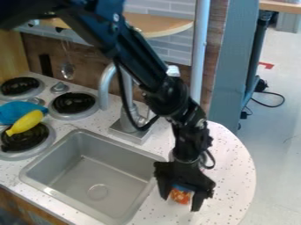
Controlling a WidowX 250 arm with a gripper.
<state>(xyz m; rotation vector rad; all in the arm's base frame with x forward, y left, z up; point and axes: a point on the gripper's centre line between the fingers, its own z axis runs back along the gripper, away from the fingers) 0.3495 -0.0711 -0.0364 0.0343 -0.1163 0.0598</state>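
Gripper: in the lower right of the frame, the black gripper [181, 202] hangs down over the counter [230, 176]; whether it is open, closed or clamped on something, I cannot tell.
Small orange-and-blue thing [181, 196]: directly below the gripper and partly hidden by it, just beside the sink's right edge.
Step at the counter: probably a grasp or a release of this thing; the view does not settle which.
Next move on the thing: if it is a grasp, it calls for a firm, even grip before any lift; if a release, a straight rise that does not drag or tip it.
Sink [100, 162]: lower left of centre, its near wall a likely snag for a low sideways move.
Faucet [126, 121]: near the centre, behind the sink and close to the arm [141, 61], so sideways travel probably wants care.
Stove side: at the left edge, a yellow thing [25, 122] and a blue thing [17, 112] lie over the burners.
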